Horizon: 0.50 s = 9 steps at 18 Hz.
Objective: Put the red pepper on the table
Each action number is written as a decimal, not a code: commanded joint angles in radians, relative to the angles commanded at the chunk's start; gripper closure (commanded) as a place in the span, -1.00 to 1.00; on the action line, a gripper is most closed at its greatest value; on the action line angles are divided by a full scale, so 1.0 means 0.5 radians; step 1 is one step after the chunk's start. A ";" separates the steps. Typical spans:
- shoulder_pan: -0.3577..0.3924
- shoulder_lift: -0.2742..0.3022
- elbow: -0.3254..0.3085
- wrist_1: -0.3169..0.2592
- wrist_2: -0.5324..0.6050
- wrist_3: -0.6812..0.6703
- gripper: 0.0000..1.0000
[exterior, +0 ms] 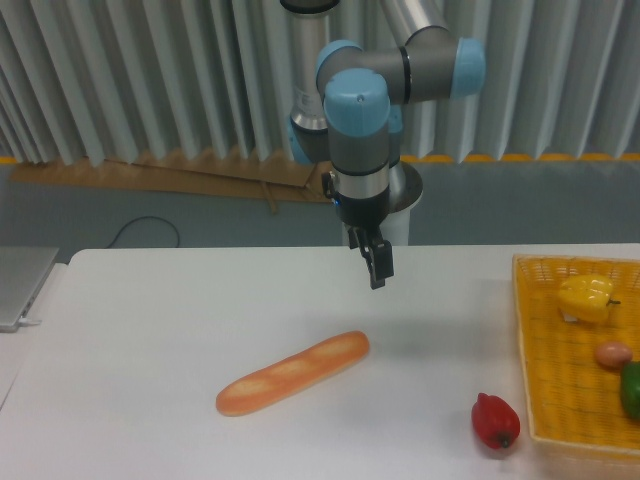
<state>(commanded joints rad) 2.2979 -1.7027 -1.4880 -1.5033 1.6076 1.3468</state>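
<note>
The red pepper (496, 422) lies on the white table (150, 330) near its front right, just left of the yellow basket. My gripper (377, 274) hangs well above the table at the back centre, far up and to the left of the pepper. It points down with nothing held. Seen edge-on, its fingers overlap, so the gap between them does not show.
A baguette (292, 372) lies diagonally in the middle of the table. The yellow woven basket (540, 360) at the right edge holds a yellow pepper (587, 297), a small brownish item (613, 354) and a green vegetable (631, 390). A grey object (20, 285) sits at the far left.
</note>
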 joint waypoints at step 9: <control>0.000 0.021 -0.049 -0.034 -0.009 -0.031 -1.00</control>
<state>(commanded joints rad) 2.2979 -1.6920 -1.5124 -1.5202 1.6031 1.3315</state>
